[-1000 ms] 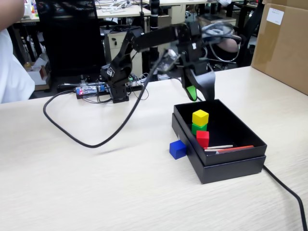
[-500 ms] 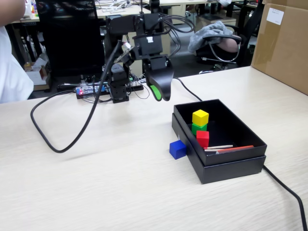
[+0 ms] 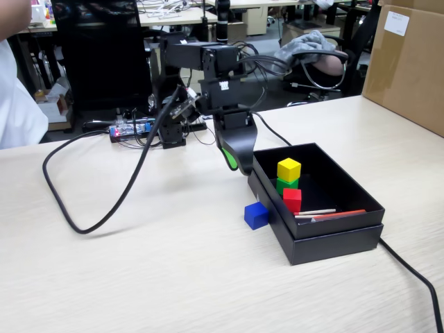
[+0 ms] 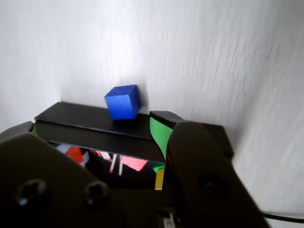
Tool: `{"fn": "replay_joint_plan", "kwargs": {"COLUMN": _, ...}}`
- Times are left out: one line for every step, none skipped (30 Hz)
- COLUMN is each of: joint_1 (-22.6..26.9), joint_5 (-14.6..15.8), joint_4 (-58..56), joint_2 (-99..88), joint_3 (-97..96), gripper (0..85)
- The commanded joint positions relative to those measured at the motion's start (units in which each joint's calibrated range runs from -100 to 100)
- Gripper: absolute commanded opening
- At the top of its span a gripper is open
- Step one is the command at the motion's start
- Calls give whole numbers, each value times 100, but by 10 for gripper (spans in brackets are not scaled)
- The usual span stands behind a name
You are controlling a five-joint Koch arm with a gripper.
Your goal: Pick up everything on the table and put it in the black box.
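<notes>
Beige desk [image 3: 139, 277] in a cluttered office. Blue cube [image 3: 256, 215] lies on the desk, just beside the box [image 3: 333, 239], which holds the yellow [image 3: 288, 169], green [image 3: 283, 186] and red [image 3: 292, 199] cubes. Hand [image 3: 239, 163], open and empty, hangs just outside the box's far left corner. Step in hand, as judged: reaching for the blue cube. Next move calls for lowering with jaws astride it, clear of the box wall.

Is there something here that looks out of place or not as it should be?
Only one thing: the blue cube sits on the table, just outside the black box's left wall in the fixed view, while the yellow, green and red cubes are inside, with thin sticks. Nothing looks spilled or damaged.
</notes>
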Motion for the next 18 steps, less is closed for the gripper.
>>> {"fn": "replay_joint_plan", "kwargs": {"joint_1": 5, "joint_5": -29, "joint_4": -442, "joint_2": 747, "joint_3": 1251, "gripper": 476}}
{"fn": "replay_joint_plan", "kwargs": {"joint_1": 15, "joint_5": -29, "joint_4": -606, "joint_2": 1240, "joint_3": 1713, "gripper": 476}}
{"fn": "replay_joint_plan", "kwargs": {"joint_1": 15, "joint_5": -34, "joint_4": -649, "joint_2": 1447, "joint_3": 1858, "gripper": 476}}
{"fn": "replay_joint_plan", "kwargs": {"joint_1": 20, "joint_5": -29, "joint_4": -658, "joint_2": 1630, "joint_3": 1958, "gripper": 476}}
{"fn": "replay_joint_plan", "kwargs": {"joint_1": 20, "joint_5": -29, "joint_4": -684, "joint_2": 1825, "joint_3": 2067, "gripper": 477}}
{"fn": "replay_joint_plan", "kwargs": {"joint_1": 20, "joint_5": -29, "joint_4": -684, "joint_2": 1986, "joint_3": 2121, "gripper": 476}}
{"fn": "replay_joint_plan", "kwargs": {"joint_1": 24, "joint_5": -29, "joint_4": -684, "joint_2": 2101, "joint_3": 2121, "gripper": 477}}
{"fn": "replay_joint_plan", "kwargs": {"joint_1": 29, "joint_5": -29, "joint_4": -692, "joint_2": 2250, "joint_3": 2157, "gripper": 477}}
{"fn": "replay_joint_plan", "kwargs": {"joint_1": 29, "joint_5": -29, "joint_4": -692, "joint_2": 2399, "joint_3": 2175, "gripper": 477}}
{"fn": "replay_joint_plan", "kwargs": {"joint_1": 29, "joint_5": -24, "joint_4": -692, "joint_2": 2491, "joint_3": 2184, "gripper": 477}}
{"fn": "replay_joint_plan", "kwargs": {"joint_1": 34, "joint_5": -24, "joint_4": -692, "joint_2": 2617, "joint_3": 2184, "gripper": 477}}
{"fn": "replay_joint_plan", "kwargs": {"joint_1": 39, "joint_5": -20, "joint_4": -692, "joint_2": 2743, "joint_3": 2203, "gripper": 477}}
{"fn": "replay_joint_plan", "kwargs": {"joint_1": 49, "joint_5": -20, "joint_4": -692, "joint_2": 2870, "joint_3": 2239, "gripper": 477}}
{"fn": "replay_joint_plan", "kwargs": {"joint_1": 63, "joint_5": -15, "joint_4": -692, "joint_2": 3042, "joint_3": 2357, "gripper": 477}}
{"fn": "replay_joint_plan", "kwargs": {"joint_1": 73, "joint_5": -15, "joint_4": -692, "joint_2": 3157, "joint_3": 2447, "gripper": 477}}
{"fn": "replay_joint_plan", "kwargs": {"joint_1": 83, "joint_5": -15, "joint_4": -692, "joint_2": 3271, "joint_3": 2538, "gripper": 477}}
{"fn": "replay_joint_plan", "kwargs": {"joint_1": 103, "joint_5": -15, "joint_4": -710, "joint_2": 3489, "joint_3": 2710, "gripper": 477}}
{"fn": "replay_joint_plan", "kwargs": {"joint_1": 112, "joint_5": -15, "joint_4": -710, "joint_2": 3593, "joint_3": 2792, "gripper": 476}}
